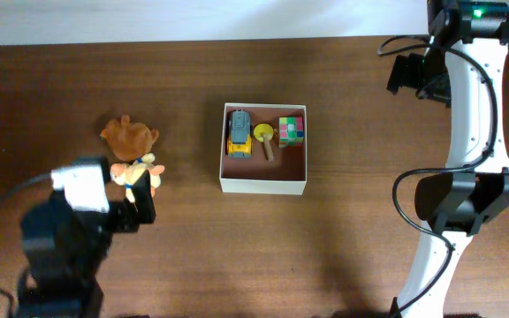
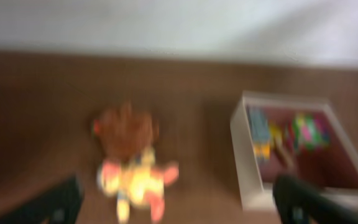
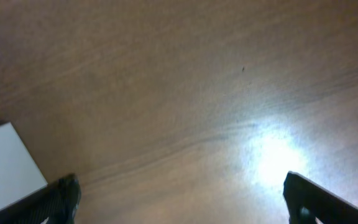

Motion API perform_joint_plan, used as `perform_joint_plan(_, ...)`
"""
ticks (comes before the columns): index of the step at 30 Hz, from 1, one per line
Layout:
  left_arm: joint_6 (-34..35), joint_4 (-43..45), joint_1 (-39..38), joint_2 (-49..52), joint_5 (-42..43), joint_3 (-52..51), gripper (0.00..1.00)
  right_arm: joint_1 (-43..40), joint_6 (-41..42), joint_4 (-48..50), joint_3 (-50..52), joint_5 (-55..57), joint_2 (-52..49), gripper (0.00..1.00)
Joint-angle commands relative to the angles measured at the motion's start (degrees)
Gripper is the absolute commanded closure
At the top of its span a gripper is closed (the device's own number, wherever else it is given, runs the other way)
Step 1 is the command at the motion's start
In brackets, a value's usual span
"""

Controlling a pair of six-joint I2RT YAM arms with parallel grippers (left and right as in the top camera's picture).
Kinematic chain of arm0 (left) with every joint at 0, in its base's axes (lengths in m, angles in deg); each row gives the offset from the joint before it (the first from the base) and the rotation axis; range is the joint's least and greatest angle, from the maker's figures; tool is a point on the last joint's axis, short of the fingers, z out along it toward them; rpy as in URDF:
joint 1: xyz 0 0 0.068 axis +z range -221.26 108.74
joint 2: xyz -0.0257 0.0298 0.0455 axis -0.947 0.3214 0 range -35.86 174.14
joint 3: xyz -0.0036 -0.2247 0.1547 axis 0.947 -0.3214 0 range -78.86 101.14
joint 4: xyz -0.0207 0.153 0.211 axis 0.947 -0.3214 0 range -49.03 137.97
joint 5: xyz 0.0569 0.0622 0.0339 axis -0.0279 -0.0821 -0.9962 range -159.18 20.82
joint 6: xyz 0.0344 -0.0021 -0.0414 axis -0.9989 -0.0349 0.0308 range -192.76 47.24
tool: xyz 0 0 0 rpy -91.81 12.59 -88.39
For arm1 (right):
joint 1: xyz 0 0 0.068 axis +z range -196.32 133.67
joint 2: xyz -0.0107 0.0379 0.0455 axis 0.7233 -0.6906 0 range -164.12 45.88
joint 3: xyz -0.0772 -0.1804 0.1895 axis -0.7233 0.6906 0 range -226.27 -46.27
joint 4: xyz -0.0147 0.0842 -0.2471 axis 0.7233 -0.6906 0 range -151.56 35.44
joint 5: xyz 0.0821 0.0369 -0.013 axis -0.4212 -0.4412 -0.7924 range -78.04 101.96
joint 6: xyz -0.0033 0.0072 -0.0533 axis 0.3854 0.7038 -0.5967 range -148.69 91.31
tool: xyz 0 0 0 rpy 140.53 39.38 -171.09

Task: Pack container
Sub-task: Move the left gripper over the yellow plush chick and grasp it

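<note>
The container [image 1: 263, 184] is a square white-walled box with a pink-brown inside, at the table's middle. In it lie a yellow and grey toy vehicle [image 1: 239, 132], a yellow-topped wooden toy [image 1: 264, 140] and a colour cube [image 1: 291, 130]. Two plush toys [image 1: 132, 155], one brown and one orange and yellow, lie on the table left of the box. My left gripper [image 1: 140, 205] is open and empty just in front of the plush toys; the blurred left wrist view shows the plush toys between its fingers [image 2: 179, 208] and the container [image 2: 248, 155] to the right. My right gripper [image 1: 418, 75] is open and empty at the far right.
The brown wooden table [image 1: 369, 230] ends at a white wall strip along the back. The right wrist view shows bare wood with a light glare [image 3: 278, 155] and a white box corner [image 3: 5, 165] at the lower left.
</note>
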Motion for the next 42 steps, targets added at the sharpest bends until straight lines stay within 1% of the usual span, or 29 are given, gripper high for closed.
perform_joint_plan(1,-1.84,-9.01,0.09,13.64,4.0,13.79,0.01,0.0,0.09,-0.02,0.09,0.61,0.22,0.01)
perform_joint_plan(5,-1.81,-14.29,0.09,21.51,11.26,18.51,0.01,0.0,0.09,-0.02,0.09,0.61,0.22,0.01)
perform_joint_plan(7,-1.84,-14.23,0.09,23.91,14.99,18.51,0.01,0.0,0.11,-0.02,0.09,0.61,0.22,0.01)
perform_joint_plan(9,-1.86,-13.92,0.04,26.77,15.32,18.51,0.01,0.0,0.09,-0.02,0.09,0.61,0.22,0.01)
perform_joint_plan(11,-1.88,-14.21,0.02,29.51,14.01,18.51,0.01,0.0,0.09,-0.02,0.09,0.61,0.22,0.01)
perform_joint_plan(15,-1.81,-15.21,0.02,36.06,8.35,18.51,0.0,0.0,0.11,-0.02,0.09,0.61,0.22,0.01)
perform_joint_plan(17,-1.84,-15.63,0.02,40.72,6.91,18.51,0.04,0.0,0.09,-0.02,0.09,0.61,0.22,0.01)
perform_joint_plan(20,-1.86,-15.52,0.0,46.47,6.71,18.51,0.07,0.0,0.11,-0.02,0.09,0.61,0.22,0.01)
perform_joint_plan(24,-1.84,-13.2,-1.07,53.05,6.19,18.51,0.11,0.0,0.09,-0.02,0.09,0.61,0.22,0.01)
perform_joint_plan(25,-1.81,-12.52,-1.46,53.92,5.38,18.51,0.16,0.0,0.11,-0.02,0.09,0.61,0.22,0.01)
perform_joint_plan(30,-1.36,-9.31,-3.65,55.3,-2.32,18.51,0.16,0.0,0.09,-0.02,0.09,0.61,0.22,0.01)
perform_joint_plan(33,-1.36,-8.09,-4.85,55.34,-5.46,18.51,0.16,0.0,0.09,-0.02,0.09,0.61,0.22,0.01)
perform_joint_plan(36,-0.35,-8.04,-6.36,55.36,-10.6,18.51,0.16,0.0,0.09,-0.02,0.09,0.61,0.22,0.01)
perform_joint_plan(39,-0.09,-8.15,-7.74,55.47,-12.85,18.51,0.16,0.0,0.09,-0.02,0.09,0.61,0.22,0.01)
perform_joint_plan(42,-0.09,-8.15,-8.55,55.82,-14.01,18.51,0.21,0.0,0.11,-0.02,0.09,0.61,0.22,0.01)
